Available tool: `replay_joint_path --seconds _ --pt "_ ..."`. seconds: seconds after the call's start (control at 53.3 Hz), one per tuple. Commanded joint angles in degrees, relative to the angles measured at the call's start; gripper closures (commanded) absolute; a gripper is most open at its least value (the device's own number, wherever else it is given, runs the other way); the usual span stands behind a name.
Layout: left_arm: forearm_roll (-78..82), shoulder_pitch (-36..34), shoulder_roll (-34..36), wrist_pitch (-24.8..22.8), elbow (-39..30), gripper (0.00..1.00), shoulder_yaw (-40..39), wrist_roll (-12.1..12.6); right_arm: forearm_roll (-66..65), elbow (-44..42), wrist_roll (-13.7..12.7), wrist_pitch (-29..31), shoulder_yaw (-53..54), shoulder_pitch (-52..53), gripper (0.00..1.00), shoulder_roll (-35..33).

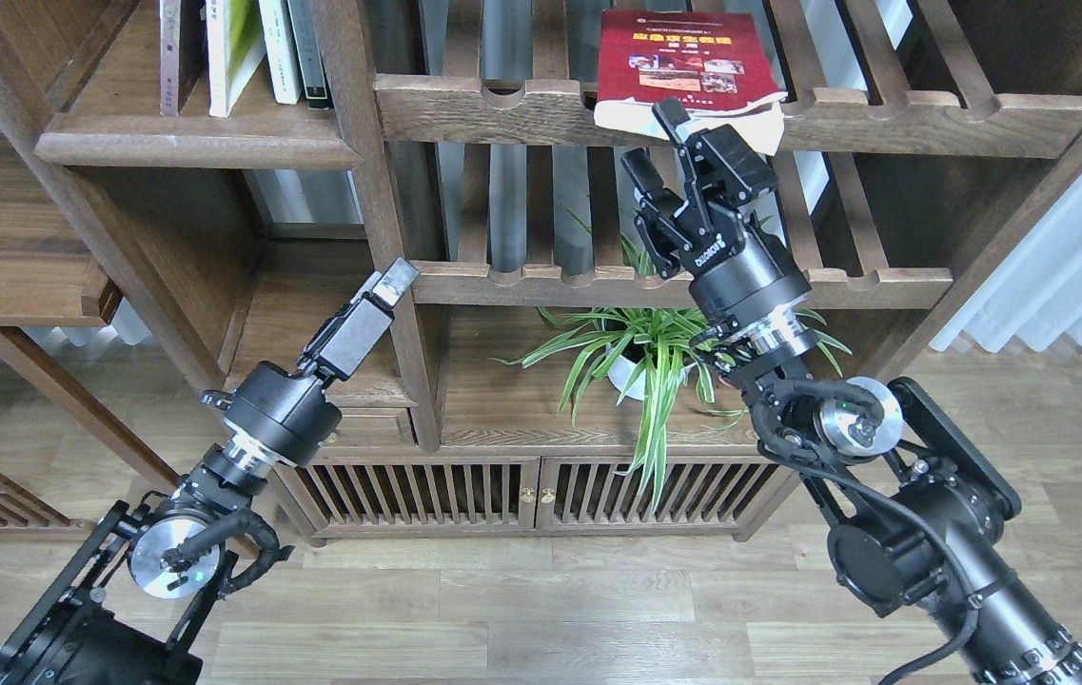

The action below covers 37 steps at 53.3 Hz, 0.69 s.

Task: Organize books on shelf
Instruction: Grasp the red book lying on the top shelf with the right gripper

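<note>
A bright red book (678, 57) lies flat on the upper slatted rack (931, 119), its white page edge hanging over the front rail. My right gripper (650, 135) is open just below and in front of that edge, and its upper fingertip (666, 108) overlaps the pages in view. My left gripper (398, 276) points up at the middle post, seen side-on, with nothing visibly held. On the solid shelf (188, 147) at top left, a yellow-green book (234, 48) stands beside a maroon book (174, 57).
Thin white-spined (279, 48) and dark-spined (309, 52) books stand on the same shelf. A lower slatted rack (541, 283) runs behind my right wrist. A potted spider plant (640, 357) sits under it. The vertical post (379, 219) separates the two bays.
</note>
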Motion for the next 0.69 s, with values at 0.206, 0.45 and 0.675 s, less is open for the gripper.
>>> replay_joint_path --seconds 0.206,0.45,0.675 --pt "0.00 0.17 0.00 0.00 0.13 0.17 0.05 -0.08 0.00 -0.12 0.01 -4.48 1.51 0.77 0.34 -0.61" --pt "0.00 0.17 0.00 0.00 0.13 0.17 -0.04 -0.17 0.08 -0.12 0.01 -7.82 3.27 1.92 0.34 -0.43" --pt "-0.08 0.26 0.00 0.00 0.13 0.17 -0.04 -0.26 0.00 -0.12 0.01 -9.76 3.89 2.36 0.34 -0.52"
